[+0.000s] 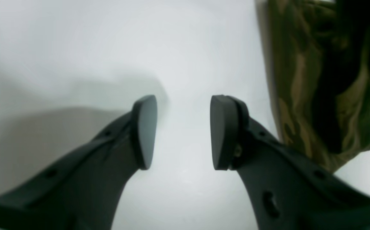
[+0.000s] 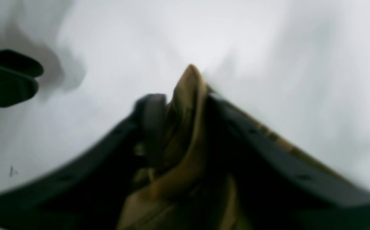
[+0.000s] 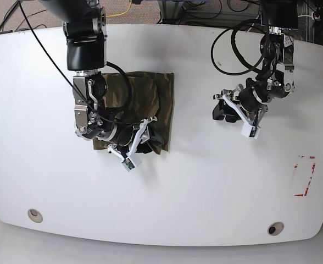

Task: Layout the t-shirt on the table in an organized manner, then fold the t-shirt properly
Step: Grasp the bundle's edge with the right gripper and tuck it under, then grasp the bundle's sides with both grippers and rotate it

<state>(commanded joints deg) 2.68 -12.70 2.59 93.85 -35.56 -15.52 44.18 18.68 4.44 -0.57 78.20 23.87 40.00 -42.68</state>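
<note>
The camouflage t-shirt (image 3: 150, 93) lies in a rough rectangle on the left half of the white table (image 3: 205, 192). My right gripper (image 3: 149, 140) sits at the shirt's near right corner, open around it. In the right wrist view a tan-green fold of the t-shirt (image 2: 188, 92) sticks up between the right gripper's (image 2: 185, 118) fingers. My left gripper (image 3: 221, 110) hovers over bare table to the right of the shirt. In the left wrist view the left gripper (image 1: 183, 127) is open with nothing between its pads, and the t-shirt (image 1: 303, 80) fills the upper right.
A red tape outline (image 3: 305, 176) marks the table's right side. Two round grommet holes (image 3: 35, 215) (image 3: 275, 228) sit near the front edge. Black cables (image 3: 233, 49) loop behind the left arm. The left gripper's fingers (image 2: 9, 83) show at the right wrist view's left edge.
</note>
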